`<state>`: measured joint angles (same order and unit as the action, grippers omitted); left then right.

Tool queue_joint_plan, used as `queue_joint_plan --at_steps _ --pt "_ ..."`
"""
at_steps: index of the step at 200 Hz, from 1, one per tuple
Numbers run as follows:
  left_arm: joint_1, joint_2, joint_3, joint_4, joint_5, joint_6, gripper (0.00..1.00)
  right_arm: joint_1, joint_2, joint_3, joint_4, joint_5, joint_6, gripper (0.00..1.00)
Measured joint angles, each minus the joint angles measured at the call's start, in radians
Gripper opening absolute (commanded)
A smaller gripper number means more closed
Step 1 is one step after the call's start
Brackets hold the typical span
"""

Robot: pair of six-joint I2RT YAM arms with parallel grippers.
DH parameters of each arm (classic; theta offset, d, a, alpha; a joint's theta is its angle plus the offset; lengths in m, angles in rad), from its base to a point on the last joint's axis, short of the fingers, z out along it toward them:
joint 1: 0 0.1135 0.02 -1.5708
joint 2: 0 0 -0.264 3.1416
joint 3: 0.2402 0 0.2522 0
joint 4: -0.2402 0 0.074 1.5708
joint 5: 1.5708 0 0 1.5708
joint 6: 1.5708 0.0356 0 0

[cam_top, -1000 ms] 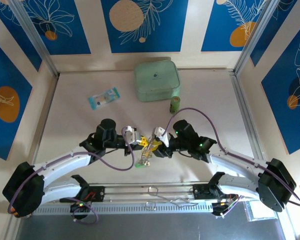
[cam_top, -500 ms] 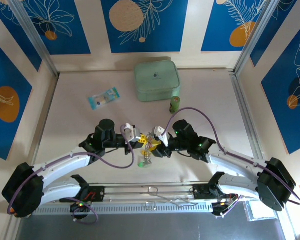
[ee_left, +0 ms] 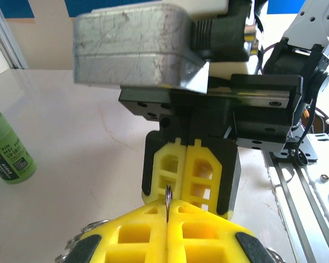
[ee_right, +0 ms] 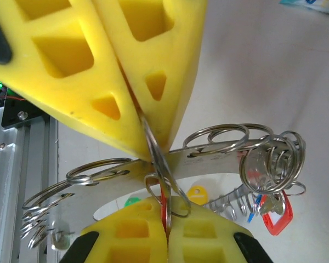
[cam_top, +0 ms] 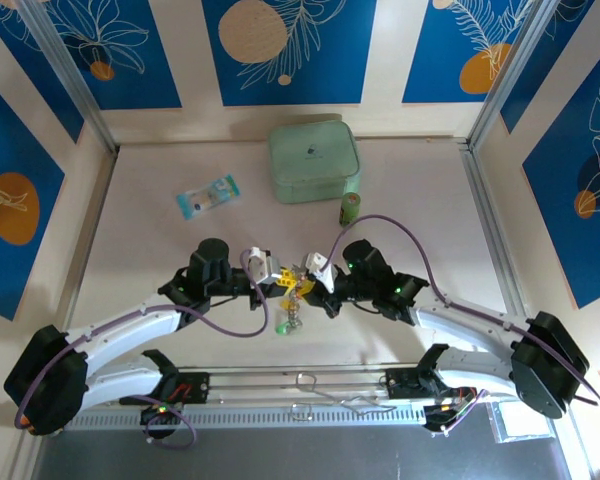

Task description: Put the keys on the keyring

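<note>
The keyring (ee_right: 219, 159), a flat silvery band strung with several small split rings, hangs above the table between both grippers (cam_top: 293, 300). My left gripper (cam_top: 281, 283) is shut on it, pinching a thin split ring (ee_left: 167, 204) at the band; its yellow fingers (ee_right: 115, 71) come in from above. Facing it tip to tip, my right gripper (ee_right: 167, 219) is shut on a red key (ee_right: 165, 201) threaded through that same split ring, and its yellow fingers (ee_left: 203, 175) stand just behind my left fingertips. Other keys dangle below the band: red (ee_right: 278, 221), yellow (ee_right: 197, 193), green (ee_right: 132, 201), blue (ee_right: 252, 215).
A mint-green square case (cam_top: 314, 160) sits at the back of the table with a green bottle (cam_top: 351, 208) beside it. A small blue-and-white packet (cam_top: 207, 196) lies at the back left. A metal rail (cam_top: 300, 385) runs along the near edge between the arm bases.
My right gripper has gone from open to shut, closing on the red key. Both grippers and the hanging keyring are still in nearly the same place.
</note>
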<state>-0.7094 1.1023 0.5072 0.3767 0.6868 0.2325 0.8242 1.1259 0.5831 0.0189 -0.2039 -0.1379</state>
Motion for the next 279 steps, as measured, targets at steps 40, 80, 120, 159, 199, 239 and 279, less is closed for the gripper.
queue_joint_plan --at_steps 40,80,120,159,199,239,279 --pt "0.0 0.0 -0.011 -0.001 0.027 0.005 0.0 0.016 0.034 0.011 -0.001 -0.01 -0.009 0.0" --pt "0.0 -0.008 -0.011 -0.005 0.045 0.041 0.0 0.011 0.002 0.011 -0.027 -0.006 -0.024 0.0" --pt "0.0 -0.021 -0.009 -0.026 0.05 0.077 0.0 -0.007 -0.071 0.011 -0.068 0.003 -0.045 0.0" --pt "0.0 -0.021 -0.009 -0.026 0.053 0.083 0.0 -0.009 -0.071 0.011 -0.079 -0.001 -0.056 0.0" --pt "0.0 -0.021 -0.009 -0.025 0.065 0.08 0.0 -0.009 -0.014 0.023 -0.081 -0.037 -0.056 0.0" --pt "0.0 -0.021 -0.009 0.003 0.102 0.06 0.0 -0.009 0.011 0.06 -0.108 -0.076 -0.07 0.0" --pt "0.0 -0.021 -0.009 0.022 0.125 0.056 0.0 -0.014 0.008 0.074 -0.137 -0.111 -0.08 0.29"
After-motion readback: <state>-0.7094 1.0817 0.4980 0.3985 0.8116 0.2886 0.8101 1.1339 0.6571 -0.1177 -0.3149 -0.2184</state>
